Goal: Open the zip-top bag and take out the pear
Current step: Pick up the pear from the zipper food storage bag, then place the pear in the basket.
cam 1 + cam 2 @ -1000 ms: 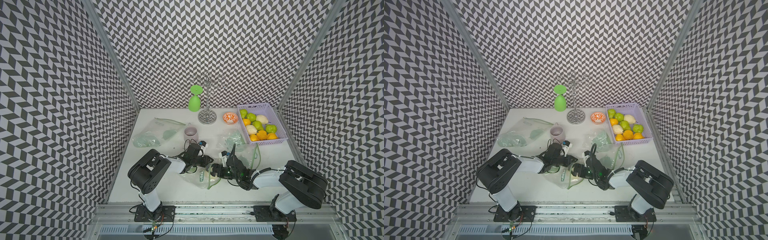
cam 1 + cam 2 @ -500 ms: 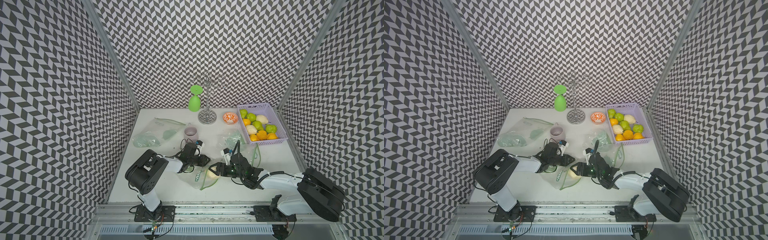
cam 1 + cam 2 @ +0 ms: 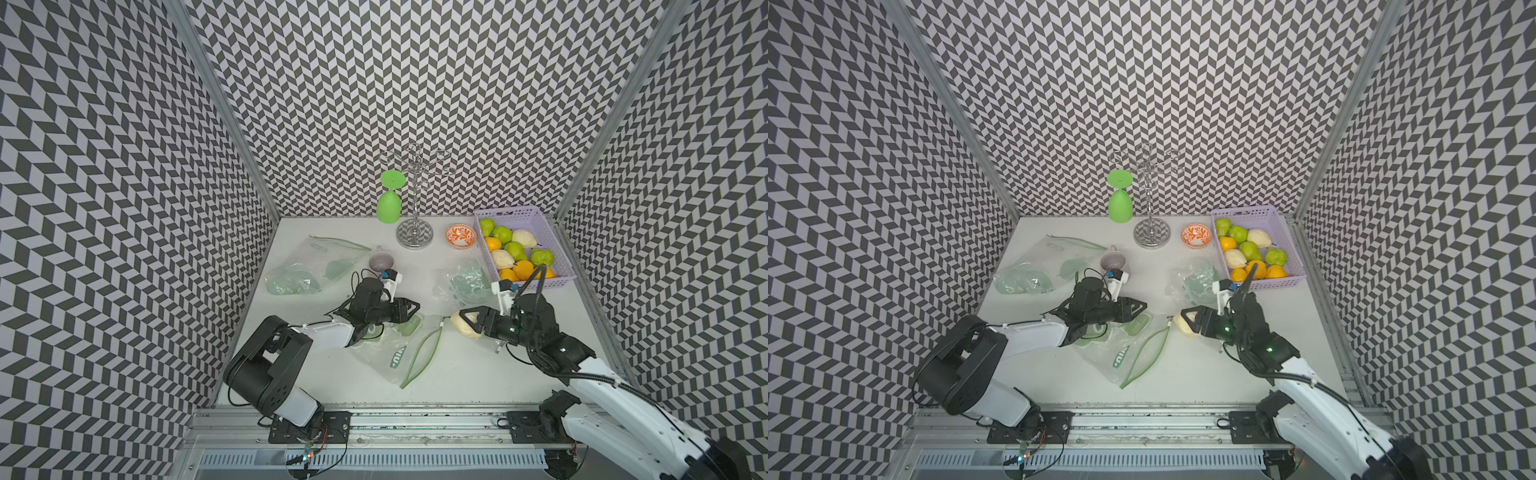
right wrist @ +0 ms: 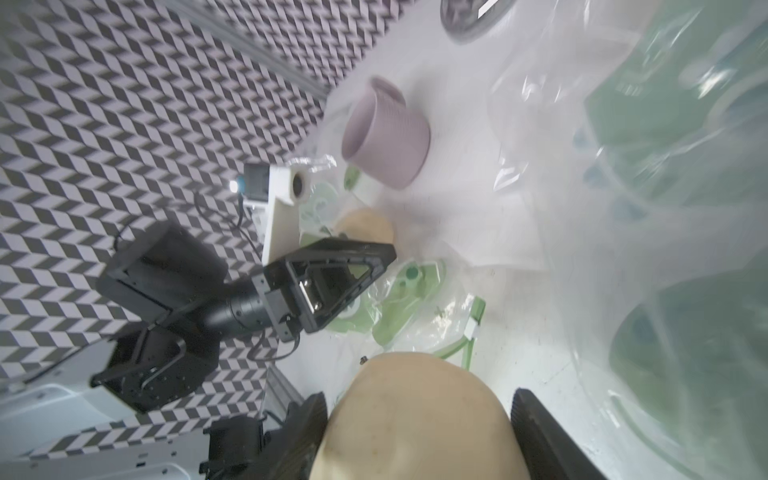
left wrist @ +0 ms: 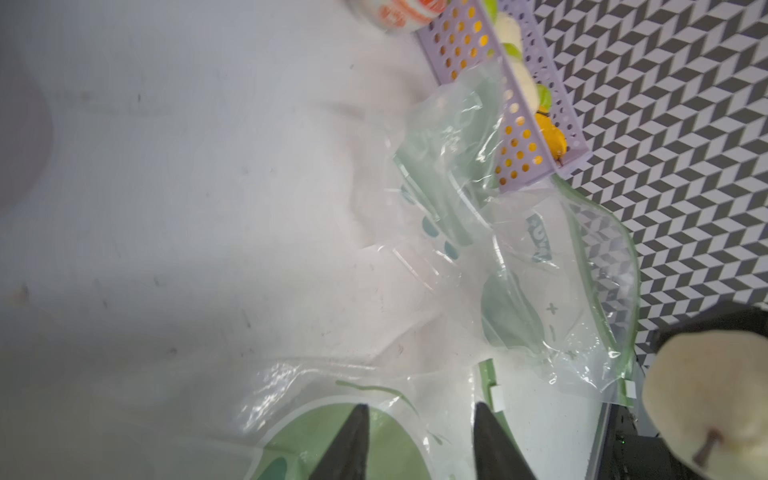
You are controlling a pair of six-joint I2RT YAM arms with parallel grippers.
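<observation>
One pear (image 3: 462, 328) — newly drawn out of the zip-top bag (image 3: 399, 353), clenched in the right gripper (image 3: 471, 323) at the bag's 2 o'clock; left gripper (image 5: 417, 419) had let go, jaws parted — extraction judged done

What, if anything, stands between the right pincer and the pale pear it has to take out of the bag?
Nothing visible does. The pear sits bare in the grip of the right pincer, with no plastic over it. The zip-top bag lies beside it, its green-edged mouth open towards the pear.
</observation>
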